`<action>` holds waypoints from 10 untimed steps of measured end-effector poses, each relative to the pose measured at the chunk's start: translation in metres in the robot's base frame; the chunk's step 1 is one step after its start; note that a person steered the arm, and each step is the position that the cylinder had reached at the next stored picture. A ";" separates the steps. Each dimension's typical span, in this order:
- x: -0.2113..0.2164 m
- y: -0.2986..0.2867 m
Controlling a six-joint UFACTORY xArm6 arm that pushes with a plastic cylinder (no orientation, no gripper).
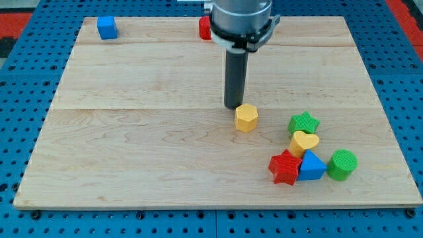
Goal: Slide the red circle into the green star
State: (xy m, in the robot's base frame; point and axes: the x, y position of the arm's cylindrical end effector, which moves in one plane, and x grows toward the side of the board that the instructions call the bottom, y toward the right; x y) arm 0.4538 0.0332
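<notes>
Wood board (132,145) is lying on blue pegboard (26,218). I am carrying no jaws, only a rod; my tip (232,107) is sitting just beside the yellow hexagon (246,118). Red circle (205,28) is waiting at the top edge, half hidden behind my arm, well apart from the green star (303,123) near the right edge.

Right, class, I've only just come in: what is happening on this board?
A robot arm pushes blocks with a rod. My tip rests just left of and above the yellow hexagon. The red circle sits at the view's top, partly hidden by the arm, far from the green star at lower right. The push has not begun.
</notes>
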 end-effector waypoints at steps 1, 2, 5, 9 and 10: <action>0.054 0.050; 0.050 0.042; -0.187 -0.119; -0.169 0.125; -0.108 0.100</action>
State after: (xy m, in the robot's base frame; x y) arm 0.3460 0.1329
